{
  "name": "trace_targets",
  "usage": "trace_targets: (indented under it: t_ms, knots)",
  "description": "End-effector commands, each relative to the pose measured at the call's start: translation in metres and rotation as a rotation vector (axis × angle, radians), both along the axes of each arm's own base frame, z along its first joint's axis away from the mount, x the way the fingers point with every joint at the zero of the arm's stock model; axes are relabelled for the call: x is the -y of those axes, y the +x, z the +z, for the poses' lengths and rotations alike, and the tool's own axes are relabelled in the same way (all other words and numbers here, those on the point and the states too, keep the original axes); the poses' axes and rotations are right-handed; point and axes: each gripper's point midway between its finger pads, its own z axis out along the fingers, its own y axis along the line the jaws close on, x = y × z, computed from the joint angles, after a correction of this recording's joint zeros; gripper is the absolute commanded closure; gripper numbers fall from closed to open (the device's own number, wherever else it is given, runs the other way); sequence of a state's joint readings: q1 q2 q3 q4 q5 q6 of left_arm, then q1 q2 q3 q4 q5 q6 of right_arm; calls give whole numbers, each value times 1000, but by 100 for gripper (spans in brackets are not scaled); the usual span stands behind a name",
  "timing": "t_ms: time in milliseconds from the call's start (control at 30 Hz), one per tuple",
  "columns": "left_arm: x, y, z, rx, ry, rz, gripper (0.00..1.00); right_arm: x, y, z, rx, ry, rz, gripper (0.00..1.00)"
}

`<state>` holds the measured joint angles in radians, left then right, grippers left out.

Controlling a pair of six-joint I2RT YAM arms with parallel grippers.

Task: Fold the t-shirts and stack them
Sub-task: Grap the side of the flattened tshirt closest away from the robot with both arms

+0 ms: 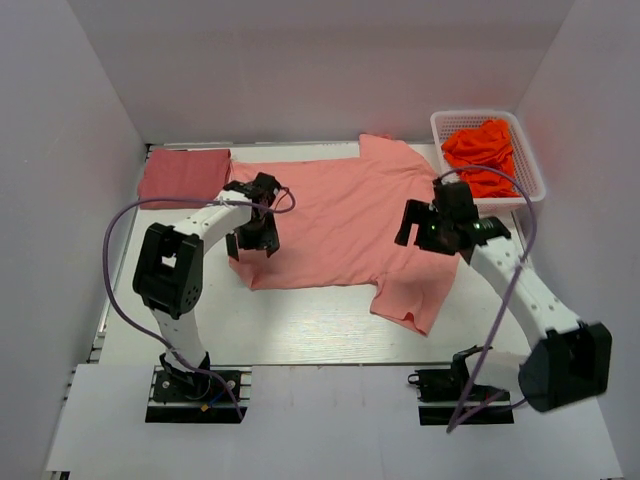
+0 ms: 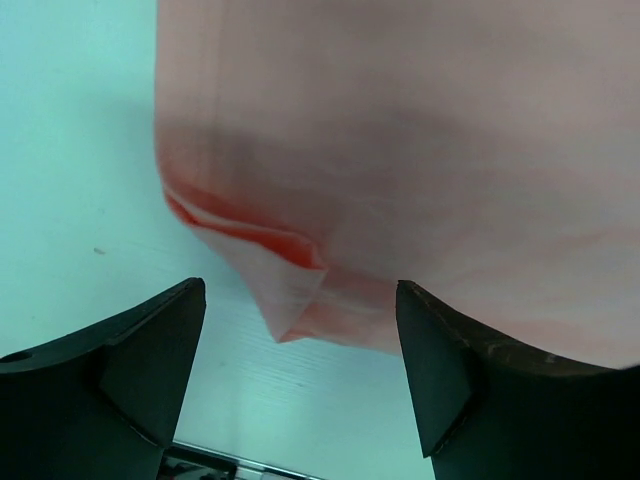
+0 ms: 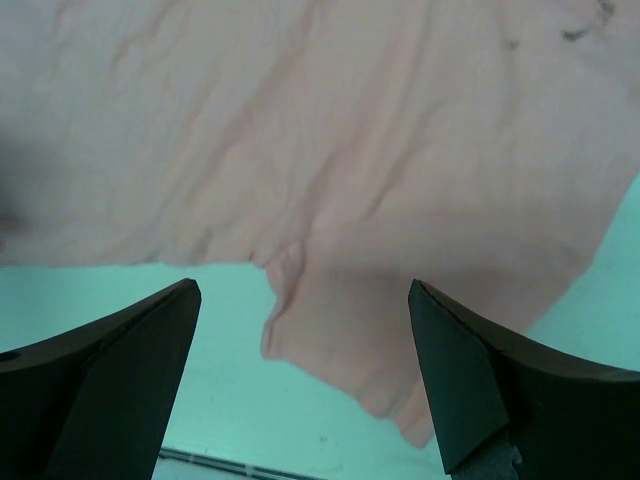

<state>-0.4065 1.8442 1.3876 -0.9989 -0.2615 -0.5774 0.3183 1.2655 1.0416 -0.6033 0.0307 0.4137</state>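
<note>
While the salmon-pink t-shirt lies spread flat mid-tabletop, the left arm hovers low over its near edge, the right one higher. Left hand, fingers apart and empty, sits right over the turned-up hem corner. Right hand, wide open too, frames the near sleeve's underarm. Looks like the grab for the first fold: drop straight down, pinch both spots together, lift evenly so nothing bunches. Rose-red tee sits folded far left.

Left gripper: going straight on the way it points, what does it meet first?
The left gripper is open; straight ahead most likely lies the turned-up corner of the pink t-shirt, with the table under it. Depth is unclear.
</note>
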Motion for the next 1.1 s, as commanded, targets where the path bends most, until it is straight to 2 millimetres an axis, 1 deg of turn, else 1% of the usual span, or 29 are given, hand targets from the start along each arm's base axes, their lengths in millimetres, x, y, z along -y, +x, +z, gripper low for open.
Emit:
trace_targets:
  t_ms: [0, 33, 67, 100, 133, 167, 200, 267, 300, 333, 367, 400, 467, 500, 533, 567, 600, 633, 667, 700, 733, 767, 800, 833, 867, 933, 1000, 1033, 1067]
  knots:
    - [-14, -11, 6, 37, 47, 46, 14, 6, -17, 4, 37, 55, -79, 10]
    - [-15, -12, 3, 35, 48, 46, 15, 12, -23, -1, 22, 35, -97, 10]
    - [-15, -13, 0, 34, 49, 46, 19, 16, -28, -2, 20, 23, -107, 10]
    - [-16, -19, -6, 9, 47, 44, 20, 20, -33, -6, 3, 17, -128, 10]
    - [-16, -20, -9, 9, 47, 43, 20, 24, -35, -9, -5, -1, -142, 10]
    - [-12, -21, -12, 5, 22, 40, 23, 28, -39, -10, -12, -18, -152, 10]
    - [-13, -27, -21, -18, 23, 39, 23, 32, -40, -11, -14, -30, -165, 10]
    - [-11, -29, -25, -23, 10, 47, 25, 36, -41, -10, -11, -51, -174, 10]
    - [-6, -31, -28, -23, -2, 37, 27, 37, -41, -10, -9, -53, -175, 10]
    - [-8, -33, -27, -23, -2, 36, 28, 37, -41, -10, -10, -59, -174, 10]
    - [-7, -31, -27, -15, -6, 36, 30, 39, -42, -11, -14, -64, -176, 10]
    - [-7, -31, -27, -15, -6, 36, 36, 39, -43, -12, -18, -66, -180, 10]
    - [-11, -31, -24, -4, 13, 48, 44, 40, -45, -15, -29, -68, -181, 10]
    - [-10, -31, -24, -2, 10, 59, 55, 39, -48, -18, -41, -70, -175, 10]
    - [-13, -33, -24, -5, 24, 70, 61, 41, -51, -20, -52, -76, -181, 10]
    - [-15, -32, -23, 1, 36, 72, 66, 42, -55, -23, -71, -82, -178, 10]
    - [-16, -34, -23, -6, 38, 87, 73, 43, -62, -27, -96, -88, -176, 10]
    - [-18, -33, -20, 8, 44, 88, 78, 44, -67, -30, -112, -91, -175, 10]
    - [-18, -35, -23, 2, 46, 98, 82, 45, -71, -34, -126, -94, -181, 10]
    - [-22, -39, -22, -9, 62, 108, 86, 46, -81, -39, -161, -94, -176, 10]
    - [-24, -40, -19, -1, 72, 118, 95, 46, -84, -41, -169, -89, -177, 10]
    - [-26, -44, -21, -12, 76, 139, 98, 46, -88, -42, -178, -89, -175, 10]
    - [-29, -48, -18, -15, 88, 151, 100, 47, -98, -48, -208, -87, -176, 10]
    - [-28, -47, -15, -4, 81, 163, 100, 45, -104, -50, -226, -75, -164, 10]
    - [-32, -56, -18, -22, 90, 171, 100, 45, -110, -56, -252, -77, -163, 10]
    - [-32, -58, -10, 9, 72, 188, 100, 43, -123, -66, -297, -65, -150, 10]
    - [-34, -63, -6, 27, 59, 212, 100, 45, -139, -83, -364, -72, -142, 10]
    - [-34, -64, 1, 54, 41, 227, 100, 45, -151, -91, -415, -68, -152, 10]
    - [-35, -67, 2, 59, 37, 237, 100, 44, -155, -94, -435, -56, -159, 10]
